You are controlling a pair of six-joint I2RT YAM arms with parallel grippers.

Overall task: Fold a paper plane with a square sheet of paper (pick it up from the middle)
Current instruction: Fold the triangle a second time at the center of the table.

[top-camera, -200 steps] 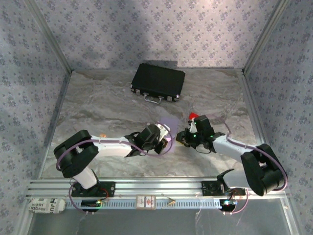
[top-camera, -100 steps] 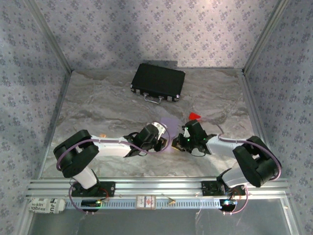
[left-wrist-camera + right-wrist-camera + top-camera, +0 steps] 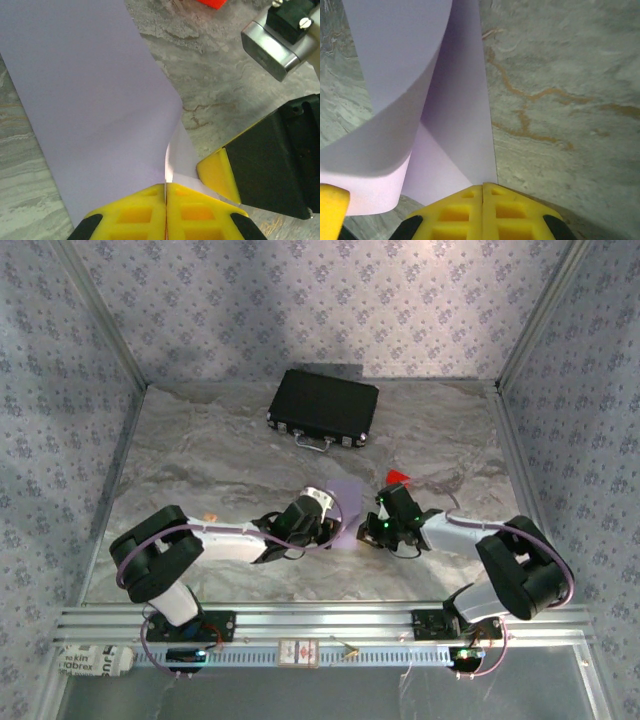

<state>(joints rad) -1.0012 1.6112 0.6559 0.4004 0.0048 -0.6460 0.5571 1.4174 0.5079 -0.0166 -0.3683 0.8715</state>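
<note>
Top view: the square sheet of paper [image 3: 345,498] sits mid-frame above the tabletop [image 3: 200,460], with the left hand [image 3: 332,532] and the right hand [image 3: 373,531] meeting at its lower edge.

Left wrist view: the left hand is clenched on the bowed lilac edge.

Right wrist view: the right hand likewise pinches the curling sheet.

With both grips so close together, pulling unevenly could tear or crumple the thin paper, and a slipping pinch would skew the crease.

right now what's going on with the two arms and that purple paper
Both arms are working on the lilac sheet of paper near the middle of the table. The left tool and the right tool are each shut on an edge of it, close together. The sheet is curled over, not yet creased flat.
</note>
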